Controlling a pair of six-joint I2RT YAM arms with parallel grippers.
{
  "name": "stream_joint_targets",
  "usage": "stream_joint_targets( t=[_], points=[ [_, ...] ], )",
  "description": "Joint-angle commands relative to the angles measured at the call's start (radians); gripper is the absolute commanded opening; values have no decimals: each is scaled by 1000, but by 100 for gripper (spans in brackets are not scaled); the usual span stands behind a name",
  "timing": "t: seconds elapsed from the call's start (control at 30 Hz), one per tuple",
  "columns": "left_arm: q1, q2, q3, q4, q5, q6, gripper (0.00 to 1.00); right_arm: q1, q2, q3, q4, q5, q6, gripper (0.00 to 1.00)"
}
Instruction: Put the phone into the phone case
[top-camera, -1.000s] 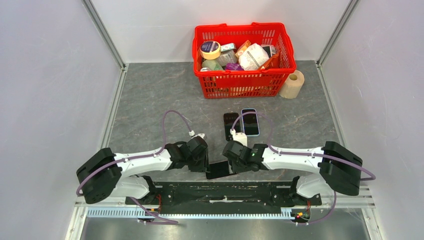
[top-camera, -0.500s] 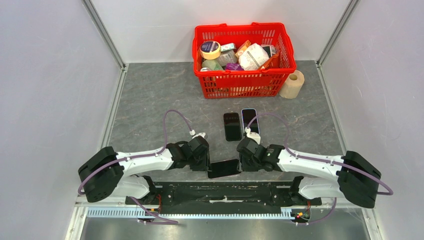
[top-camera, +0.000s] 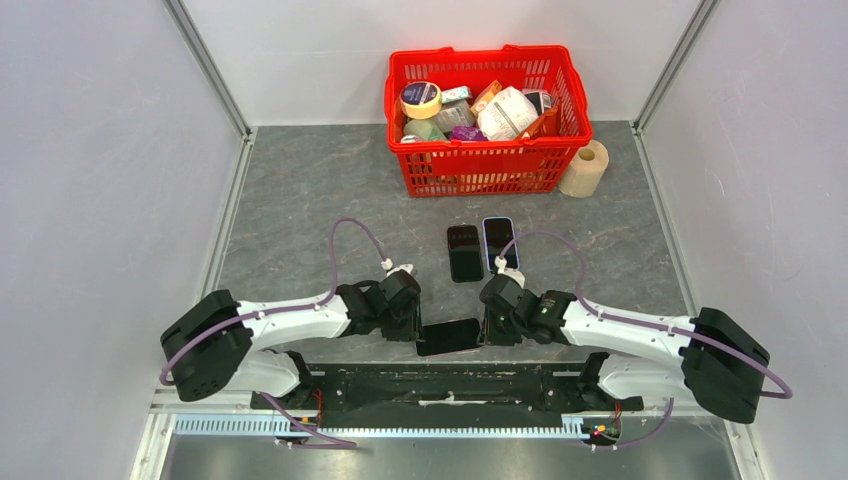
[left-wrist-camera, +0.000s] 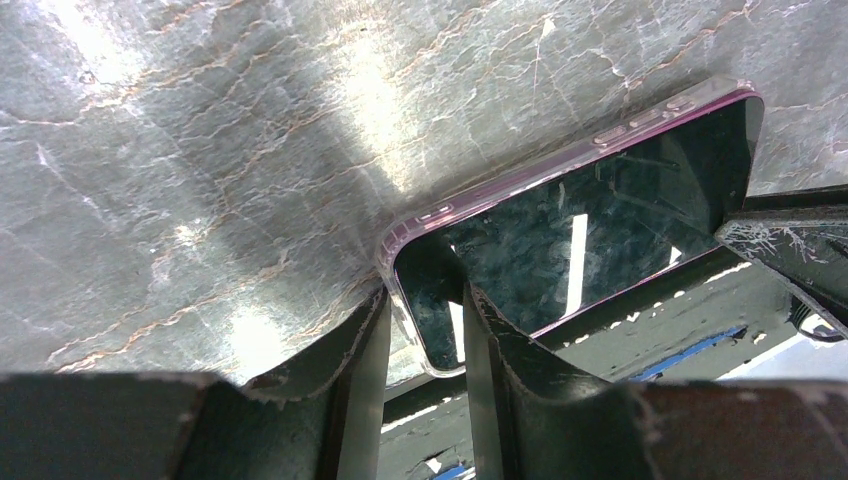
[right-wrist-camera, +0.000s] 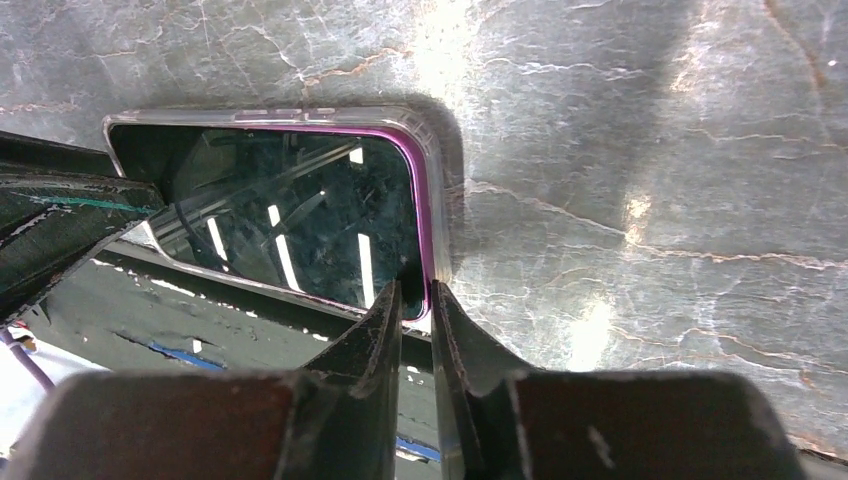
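A dark-screened phone sits in a clear case with a purple rim and lies across the table's near edge, between my two arms. It shows in the left wrist view and the right wrist view. My left gripper is part open at its left end; in the left wrist view one finger is on the screen and one is at the case's rim. My right gripper is nearly shut on the case's right rim, with its fingertips pinching that rim.
Two more phones lie side by side mid-table, a black one and a light-rimmed one. A red basket full of items stands at the back, with a paper roll to its right. The black arm-mount rail runs below the phone.
My right gripper has moved right, from over the phone to its right end, and closed on the rim. The phone shifted slightly right. The left gripper has stayed on the left end.
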Motion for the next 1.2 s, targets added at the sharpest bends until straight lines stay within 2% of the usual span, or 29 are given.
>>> stream_joint_targets(
  t=[0.0, 0.27, 0.67, 1.17],
  points=[
    [-5, 51, -15, -39, -64, 0, 38, 0, 26, -33, 30, -41, 30, 19],
    [-5, 52, -14, -37, -64, 3, 38, 3, 75, -40, 49, -31, 45, 0],
    [-5, 68, -2, -24, -57, 7, 38, 112, 248, -2, 79, 66, 100, 0],
    [-5, 56, 1, -26, -61, 4, 37, 182, 419, 117, -10, 190, 119, 0]
  ],
)
